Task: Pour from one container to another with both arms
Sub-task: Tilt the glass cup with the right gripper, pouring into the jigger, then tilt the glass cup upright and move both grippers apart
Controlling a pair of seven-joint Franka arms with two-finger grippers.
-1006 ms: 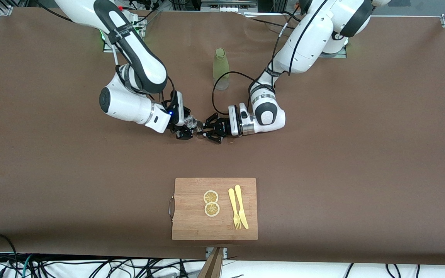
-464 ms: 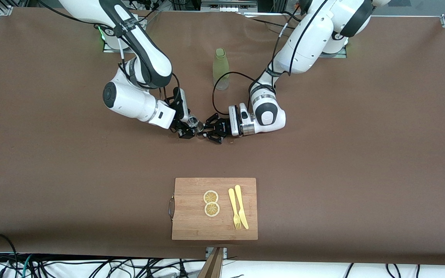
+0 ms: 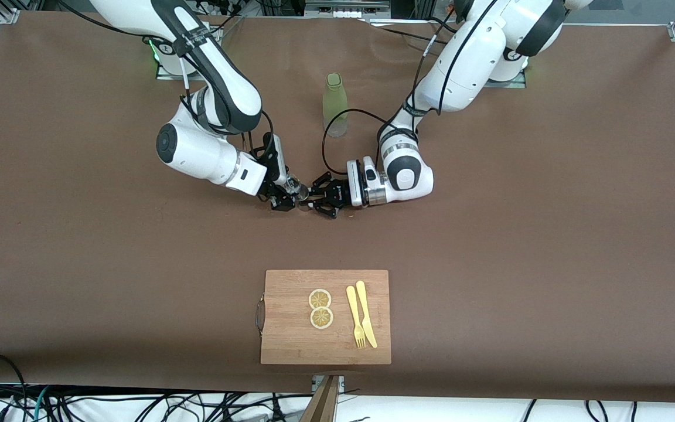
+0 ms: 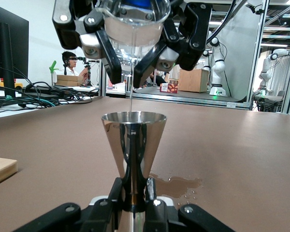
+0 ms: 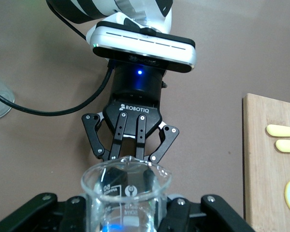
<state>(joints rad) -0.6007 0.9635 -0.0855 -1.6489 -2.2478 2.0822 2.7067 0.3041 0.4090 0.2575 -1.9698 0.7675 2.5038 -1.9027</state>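
Items counted on the brown bench (image 3: 548,246):
- Two white jointed robot arms (image 3: 460,70).
- One clear glass beaker (image 5: 126,193).
- One steel double-cone jigger (image 4: 134,150).
- One pale green bottle (image 3: 334,104).
- One wooden cutting board (image 3: 290,334).
- Two lemon slices (image 3: 320,308).
- One yellow fork (image 3: 354,316).
- One yellow knife (image 3: 366,314).

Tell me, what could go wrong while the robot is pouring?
1. The stream from the glass beaker is thin and the metal jigger has a narrow mouth, so a small wobble of the right tool might miss it.
2. A wet puddle already lies beside the jigger; more could spill.
3. The jigger might overflow in the left tool.
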